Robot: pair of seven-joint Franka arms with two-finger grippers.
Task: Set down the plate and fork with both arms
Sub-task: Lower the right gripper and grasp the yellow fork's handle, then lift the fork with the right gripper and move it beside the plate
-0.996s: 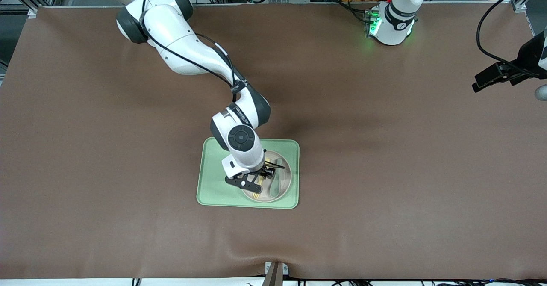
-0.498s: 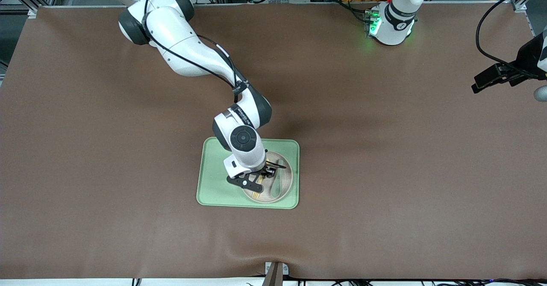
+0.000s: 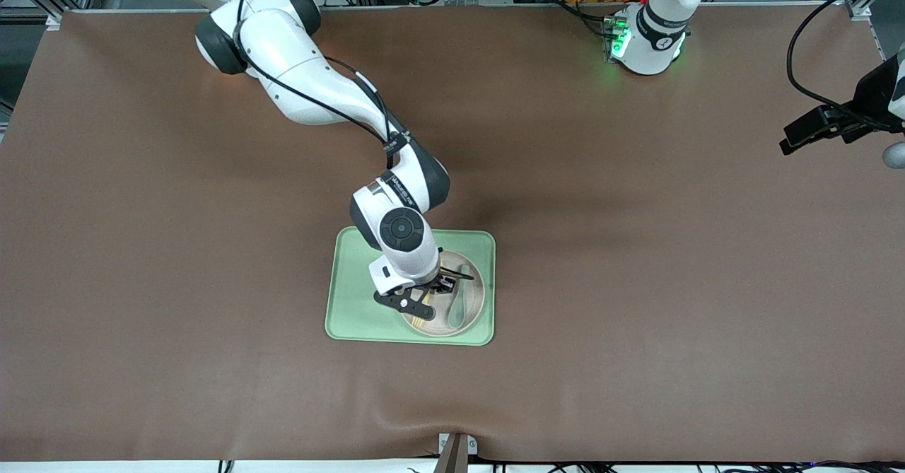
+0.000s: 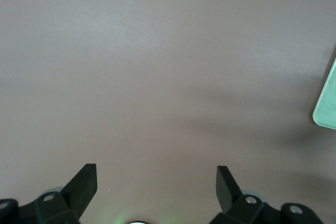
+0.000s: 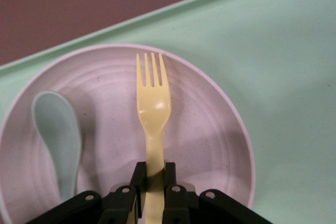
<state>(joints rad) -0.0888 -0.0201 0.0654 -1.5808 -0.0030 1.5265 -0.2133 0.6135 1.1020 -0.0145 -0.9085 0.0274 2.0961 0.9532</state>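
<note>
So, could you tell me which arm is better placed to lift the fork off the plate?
Right: its pincer is shut on the fork over the plate; the left pincer waits open over bare table.

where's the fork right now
The fork lies in the plate on the green tray, beside the spoon, its handle pinched in the shut right gripper.
</note>
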